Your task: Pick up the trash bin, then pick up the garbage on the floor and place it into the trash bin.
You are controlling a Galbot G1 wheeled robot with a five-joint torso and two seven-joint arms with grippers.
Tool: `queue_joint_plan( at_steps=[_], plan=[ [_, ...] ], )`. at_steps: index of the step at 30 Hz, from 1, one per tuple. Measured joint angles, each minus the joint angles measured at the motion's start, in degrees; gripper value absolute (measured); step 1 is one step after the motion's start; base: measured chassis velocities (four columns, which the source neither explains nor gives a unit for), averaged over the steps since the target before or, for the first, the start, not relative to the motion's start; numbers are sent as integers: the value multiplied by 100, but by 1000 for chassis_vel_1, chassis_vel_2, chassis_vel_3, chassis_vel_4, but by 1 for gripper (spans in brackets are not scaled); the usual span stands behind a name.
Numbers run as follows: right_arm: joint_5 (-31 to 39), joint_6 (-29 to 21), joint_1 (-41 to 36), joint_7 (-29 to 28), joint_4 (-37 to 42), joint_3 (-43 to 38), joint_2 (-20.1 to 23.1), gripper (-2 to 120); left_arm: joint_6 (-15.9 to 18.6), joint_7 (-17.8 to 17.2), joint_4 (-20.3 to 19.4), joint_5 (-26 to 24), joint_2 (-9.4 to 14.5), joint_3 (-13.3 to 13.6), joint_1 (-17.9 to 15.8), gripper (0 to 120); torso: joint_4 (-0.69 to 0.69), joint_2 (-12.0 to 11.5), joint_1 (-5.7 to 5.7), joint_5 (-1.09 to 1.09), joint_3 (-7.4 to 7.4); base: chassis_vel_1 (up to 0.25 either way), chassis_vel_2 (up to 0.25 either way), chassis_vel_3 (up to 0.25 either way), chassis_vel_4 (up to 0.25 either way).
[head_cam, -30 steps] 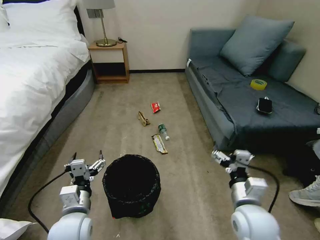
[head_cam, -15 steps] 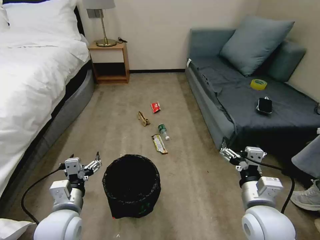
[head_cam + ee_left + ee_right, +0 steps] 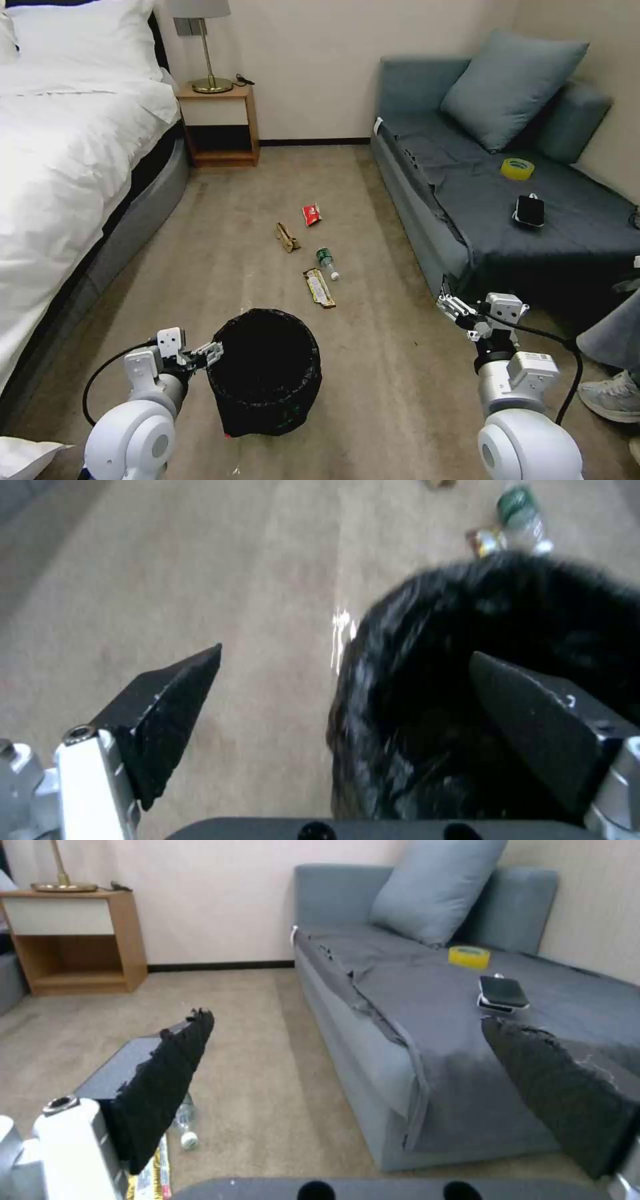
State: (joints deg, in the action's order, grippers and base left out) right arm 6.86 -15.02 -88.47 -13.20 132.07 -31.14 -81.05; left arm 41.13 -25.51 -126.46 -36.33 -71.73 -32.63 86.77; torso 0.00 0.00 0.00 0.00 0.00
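1. Two arms up front, and the trash bin (image 3: 264, 370) is the landmark: it stands upright on the carpet (image 3: 373, 360), black liner crinkled over the rim.
2. Left gripper (image 3: 208, 351) has swung in from beside the bin to its near-left rim since half a second back. The wrist view shows the jaws spread wide, one finger (image 3: 533, 730) over the liner and the other outside the wall (nothing clamped yet).
3. Right gripper (image 3: 452, 308) hovers well to the right of the bin, wide open, close to the sofa (image 3: 467, 200); it has barely shifted.
4. Step in hand, I judge: picking up the bin. Next move calls for straddling the rim and closing on the wall and the slippery bag.
5. Garbage beyond the bin, untouched on the floor: long wrapper (image 3: 319, 287) nearest, then bottle (image 3: 326, 261), tan paper (image 3: 287, 237), and red packet (image 3: 311, 214) farthest.
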Motion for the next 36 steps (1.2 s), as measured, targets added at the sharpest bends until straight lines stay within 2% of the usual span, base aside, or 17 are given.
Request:
queue_joint_plan(
  at_steps=[3,8,18,24,28,29,33,34,36],
  plan=[
    [-47,23,18,13,-4,34,-18,100,2,-114,311,-185,-34,179,-57,100,0,0,0,0,0,0,0,0,0],
    [-78,57,48,30,-18,82,-7,100,42,-280,515,-489,-131,325,-157,100,-1,0,0,0,0,0,0,0,0],
    [-88,179,67,45,-78,106,41,100,114,-607,618,-900,-203,330,-181,99,0,0,0,0,0,0,0,0,0],
    [-100,199,71,44,-94,126,39,100,114,-674,728,-1061,-235,300,-217,97,0,0,0,0,0,0,0,0,0],
    [-114,217,88,35,-122,143,30,100,114,-759,877,-1327,-259,282,-300,83,0,0,0,0,0,0,0,0,0],
    [-114,217,88,35,-122,143,30,100,114,-759,877,-1327,-259,282,-300,83,0,0,0,0,0,0,0,0,0],
    [-132,262,90,16,-162,133,27,100,79,-777,1065,-1417,-323,290,-432,63,1,0,0,4,-1,0,0,0,0],
    [-132,262,90,16,-162,133,27,100,79,-777,1065,-1417,-323,290,-432,63,1,0,0,4,-1,0,0,0,0],
    [-134,282,90,7,-170,118,27,100,76,-781,1090,-1418,-346,313,-449,54,1,1,0,5,-1,0,0,0,0]
  ],
)
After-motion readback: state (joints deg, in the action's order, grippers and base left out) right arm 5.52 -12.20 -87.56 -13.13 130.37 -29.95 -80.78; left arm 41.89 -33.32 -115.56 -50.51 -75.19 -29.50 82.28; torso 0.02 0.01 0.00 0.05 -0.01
